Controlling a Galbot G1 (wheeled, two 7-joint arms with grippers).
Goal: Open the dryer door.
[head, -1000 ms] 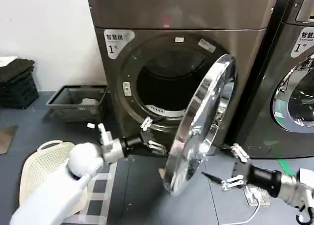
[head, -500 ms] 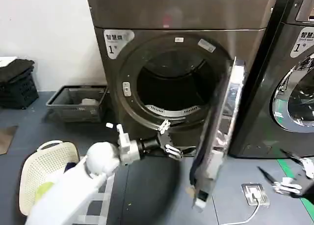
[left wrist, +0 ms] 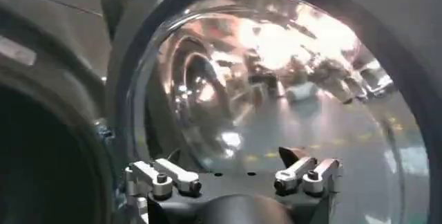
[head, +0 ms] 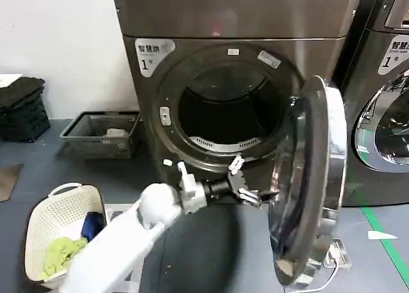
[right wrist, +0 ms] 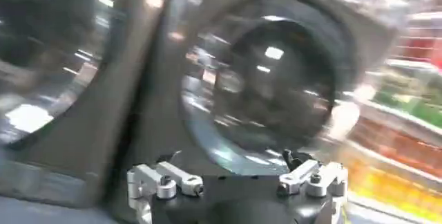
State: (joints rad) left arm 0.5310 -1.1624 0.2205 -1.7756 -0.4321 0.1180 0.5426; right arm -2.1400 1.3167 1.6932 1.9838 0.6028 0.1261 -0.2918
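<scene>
The bronze-brown dryer (head: pixel 192 56) with a "1" label has its dark drum opening (head: pixel 223 104) uncovered. The dryer door (head: pixel 310 184), a chrome ring around tinted glass, stands swung out to the right on its hinge, its inner side facing the drum. My left gripper (head: pixel 246 182) is open just below the drum's rim, close to the door's inner face and holding nothing. The left wrist view shows that gripper (left wrist: pixel 231 171) open in front of the door's curved glass (left wrist: pixel 276 73). In the right wrist view my right gripper (right wrist: pixel 235 177) is open and empty, facing the neighbouring machine's door (right wrist: pixel 269 87).
A white laundry basket (head: pixel 45 210) with clothes sits on the floor at the left. A grey wire basket (head: pixel 102 134) and black crates (head: pixel 22 107) stand by the wall. The neighbouring machine (head: pixel 383 114) is at the right. A floor socket with a cable (head: pixel 332 260) lies under the door.
The door has swung farther out to the right, from half open to wide open. My left gripper followed it rightward. My right gripper withdrew to the right, out of the head view.
</scene>
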